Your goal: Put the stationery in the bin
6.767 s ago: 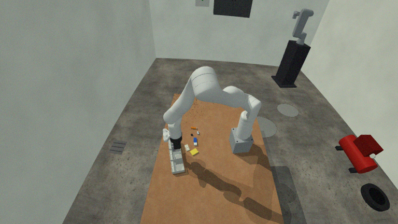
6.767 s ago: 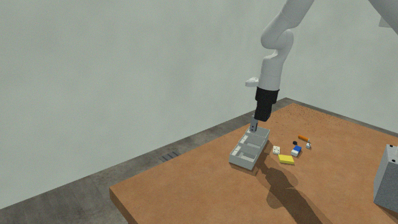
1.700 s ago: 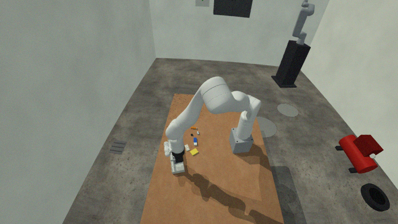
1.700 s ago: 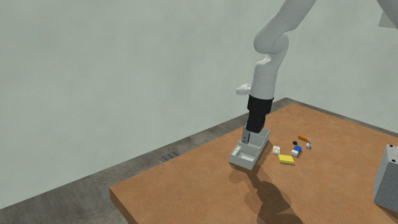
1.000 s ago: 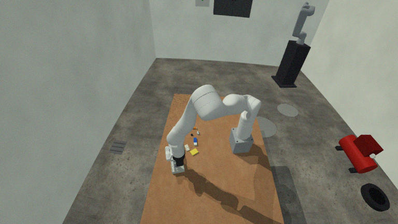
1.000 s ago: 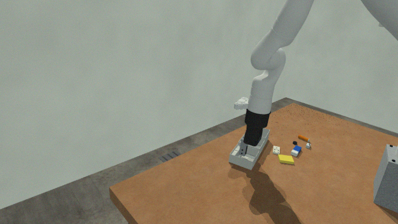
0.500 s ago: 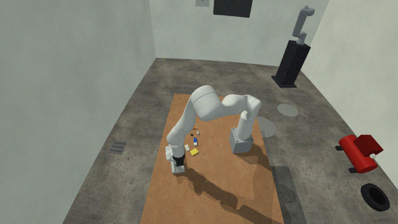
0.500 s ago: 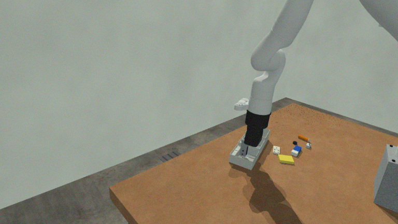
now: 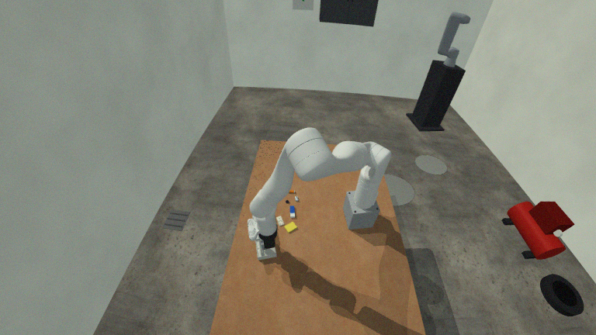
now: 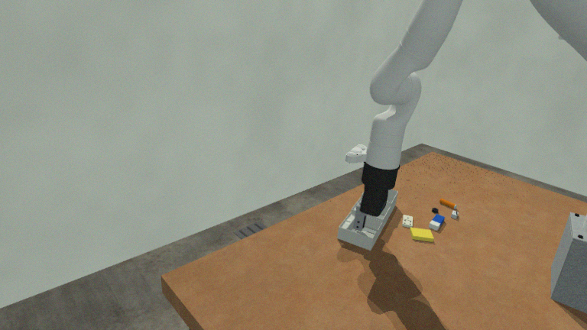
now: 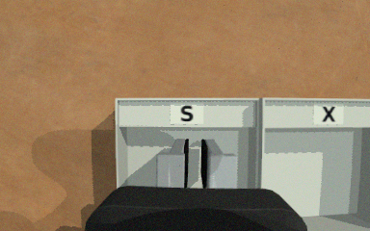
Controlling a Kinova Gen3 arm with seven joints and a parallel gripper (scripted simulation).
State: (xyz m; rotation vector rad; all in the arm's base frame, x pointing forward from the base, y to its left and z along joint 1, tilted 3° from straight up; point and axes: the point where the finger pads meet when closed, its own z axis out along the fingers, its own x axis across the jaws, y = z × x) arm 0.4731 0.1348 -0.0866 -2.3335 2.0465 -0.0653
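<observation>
Left to right, centre of the outside view: the claw (image 9: 268, 249) (image 10: 361, 226) (image 11: 195, 156), slightly spread and gripping nothing, is in bin S (image 9: 267, 257) (image 10: 355, 238) (image 11: 145, 115); bin X (image 11: 291, 115) adjoins it. Rightward on the table lie a dotted tile (image 9: 280, 220) (image 10: 407, 221), yellow sticky notes (image 9: 290, 226) (image 10: 422, 234), a blue-and-white eraser (image 9: 292, 212) (image 10: 437, 222) and an orange tube (image 9: 292, 191) (image 10: 447, 203).

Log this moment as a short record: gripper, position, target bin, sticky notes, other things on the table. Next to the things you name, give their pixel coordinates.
gripper: fingers slightly apart, nothing visible between them
position: gripper (image 9: 267, 249) (image 10: 362, 221) (image 11: 195, 156) at bin S (image 11: 137, 100), not bin X (image 11: 308, 100)
target bin: nothing seen in the visible part of bin X
sticky notes: yellow pad (image 9: 290, 226) (image 10: 422, 234) on the table, as required
other things: blue-and-white block (image 9: 292, 212) (image 10: 437, 222), spotted white block (image 9: 279, 220) (image 10: 407, 221), orange cylinder (image 9: 292, 191) (image 10: 448, 203), two smaller items
</observation>
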